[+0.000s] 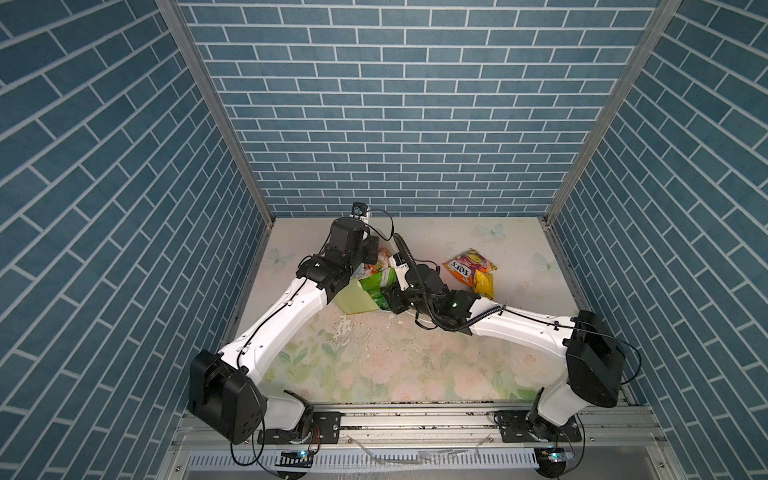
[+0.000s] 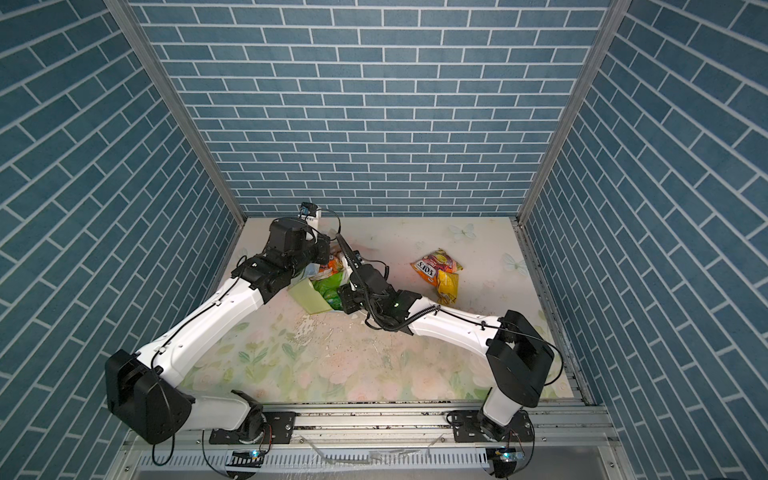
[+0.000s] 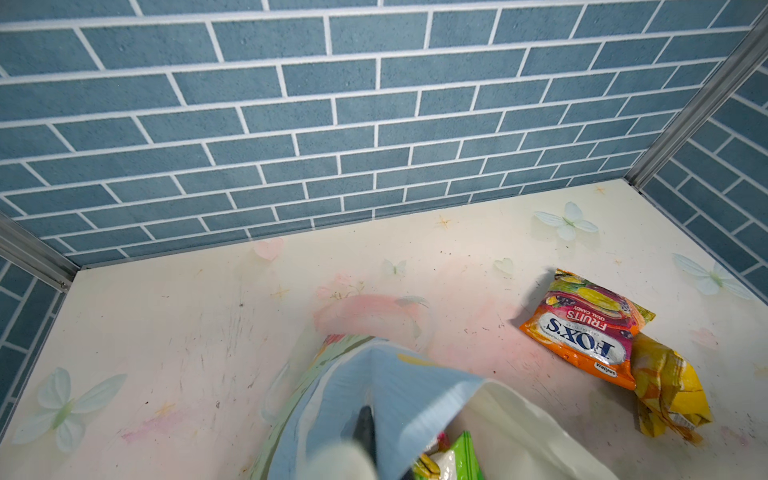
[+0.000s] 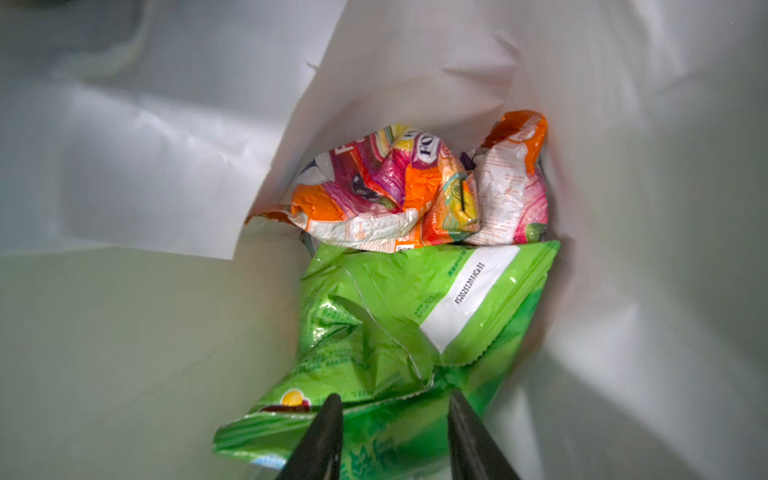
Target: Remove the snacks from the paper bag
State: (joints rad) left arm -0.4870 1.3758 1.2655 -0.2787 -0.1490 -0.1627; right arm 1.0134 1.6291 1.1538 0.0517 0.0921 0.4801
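Step in hand: emptying paper bag (image 1: 353, 297), mid worktop (image 1: 374, 365). The left pincer (image 3: 365, 422) is clamped on its rim, holding the mouth up. Inside, right pincer (image 4: 392, 399) has jaws apart astride green packet (image 4: 415, 311). Next move, I judge: close, then withdraw. Crumpled FOX'S packets (image 4: 374, 187) sit deeper. Out, far right: orange packet (image 1: 467, 266), yellow packet (image 1: 484, 286). The bag walls crowd the reach.

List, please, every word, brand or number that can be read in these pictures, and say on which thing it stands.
"FOX'S", upside down in the left wrist view: orange packet on the table.
"FRUITS" and "OVAL CANDY": same packet.
"FS20251203", last characters unsure: white strip of the green packet.
"FO", rest folded away: crumpled packet inside the paper bag.
Small print on all packets: too blurred to read.
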